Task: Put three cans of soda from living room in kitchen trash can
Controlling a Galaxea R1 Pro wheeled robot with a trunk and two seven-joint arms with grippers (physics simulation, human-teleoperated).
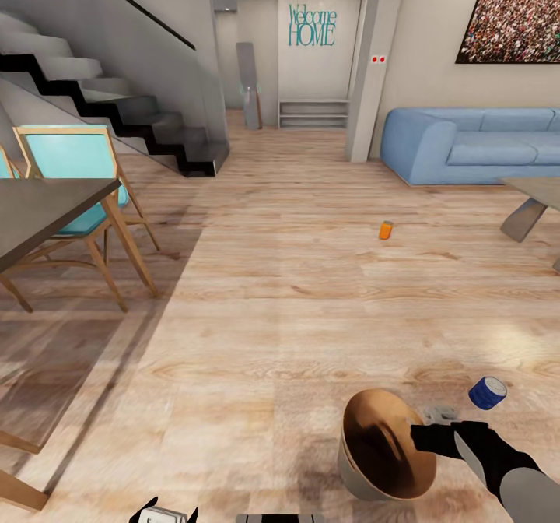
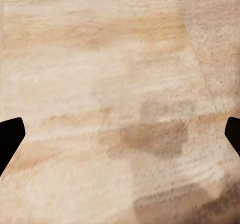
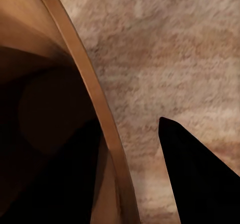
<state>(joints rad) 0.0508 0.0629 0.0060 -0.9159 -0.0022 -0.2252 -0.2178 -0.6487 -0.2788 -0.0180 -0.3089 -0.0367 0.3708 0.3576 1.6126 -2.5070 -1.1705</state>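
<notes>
Straddling the rim of the bin (image 1: 365,482) at the lower right of the head view, my right gripper (image 3: 131,156) has one finger inside the copper wall and one outside with the edge between them, though whether they pinch it or merely bracket it I cannot tell; I judge I grip it here to carry the bin to the cans. The blue can (image 1: 487,392) lies just beyond it at the right, the orange can (image 1: 386,229) stands mid-floor towards the sofa (image 1: 467,145), and my left gripper (image 2: 120,134) hangs spread and empty over bare floor (image 2: 100,59)
</notes>
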